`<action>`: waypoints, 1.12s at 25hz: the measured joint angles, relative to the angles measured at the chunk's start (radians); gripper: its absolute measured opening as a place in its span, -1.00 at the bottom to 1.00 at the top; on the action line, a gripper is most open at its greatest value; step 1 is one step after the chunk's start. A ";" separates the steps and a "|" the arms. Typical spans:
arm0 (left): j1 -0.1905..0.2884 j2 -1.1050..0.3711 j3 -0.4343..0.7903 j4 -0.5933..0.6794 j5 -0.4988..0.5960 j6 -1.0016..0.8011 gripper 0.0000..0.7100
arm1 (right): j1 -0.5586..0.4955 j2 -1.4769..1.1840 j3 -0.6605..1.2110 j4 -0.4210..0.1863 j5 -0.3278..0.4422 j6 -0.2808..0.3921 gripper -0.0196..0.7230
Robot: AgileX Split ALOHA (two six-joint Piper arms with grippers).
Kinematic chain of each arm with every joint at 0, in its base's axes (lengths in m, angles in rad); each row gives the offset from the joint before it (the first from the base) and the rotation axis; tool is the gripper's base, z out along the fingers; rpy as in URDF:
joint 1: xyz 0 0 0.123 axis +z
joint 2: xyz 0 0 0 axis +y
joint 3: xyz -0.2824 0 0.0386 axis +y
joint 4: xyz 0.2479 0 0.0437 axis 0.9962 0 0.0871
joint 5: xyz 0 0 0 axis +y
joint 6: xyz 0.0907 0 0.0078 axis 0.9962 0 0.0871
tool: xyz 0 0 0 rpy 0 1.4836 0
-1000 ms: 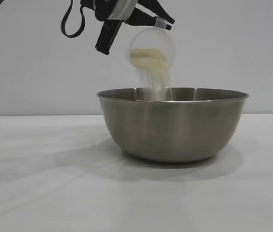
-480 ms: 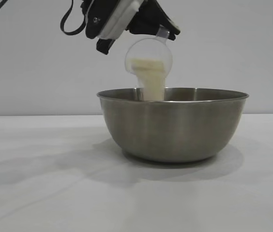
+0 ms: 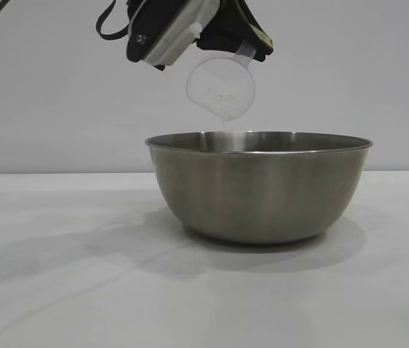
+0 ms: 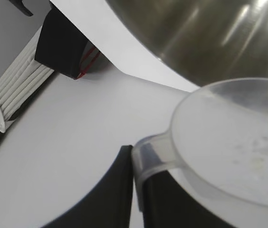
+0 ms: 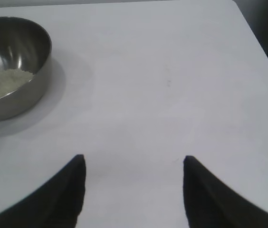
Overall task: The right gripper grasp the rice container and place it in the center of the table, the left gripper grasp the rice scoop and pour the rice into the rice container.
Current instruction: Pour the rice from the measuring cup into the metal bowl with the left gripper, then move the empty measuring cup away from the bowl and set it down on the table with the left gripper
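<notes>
Emptied now since a second ago: rice scoop [image 3: 222, 88], before full and pouring, with only few grains stuck inside. Tipped above rice container [image 3: 259, 185], toward its 11 o'clock rim, not touching. Held by the handle in left gripper [image 3: 251, 45], clamped tight on it. Rice [image 5: 3, 83] lying as white heap inside the steel bowl on table [image 3: 81, 290]. Right gripper [image 5: 133, 187] parked well apart, at 4 o'clock of the bowl, fingers spread, holding nothing.

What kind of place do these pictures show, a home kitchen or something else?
Probably a robot test bench, not a kitchen: a bare, plain white tabletop, a blank grey wall, and a black left claw tipping a small clear plastic cup over a steel bowl.
</notes>
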 joint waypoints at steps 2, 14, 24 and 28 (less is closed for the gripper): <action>0.000 0.000 0.000 -0.182 0.000 -0.092 -1.00 | 0.000 0.000 0.000 0.000 0.000 0.000 0.08; 0.000 -0.004 0.023 -0.657 0.034 -1.018 -1.00 | 0.000 0.000 0.000 0.000 0.000 0.000 0.08; 0.102 -0.022 0.025 -0.953 0.121 -1.394 -1.00 | 0.000 0.000 0.000 0.000 0.000 0.000 0.08; 0.199 -0.022 0.025 -0.731 0.117 -1.643 -1.00 | 0.000 0.000 0.000 0.000 0.000 0.000 0.08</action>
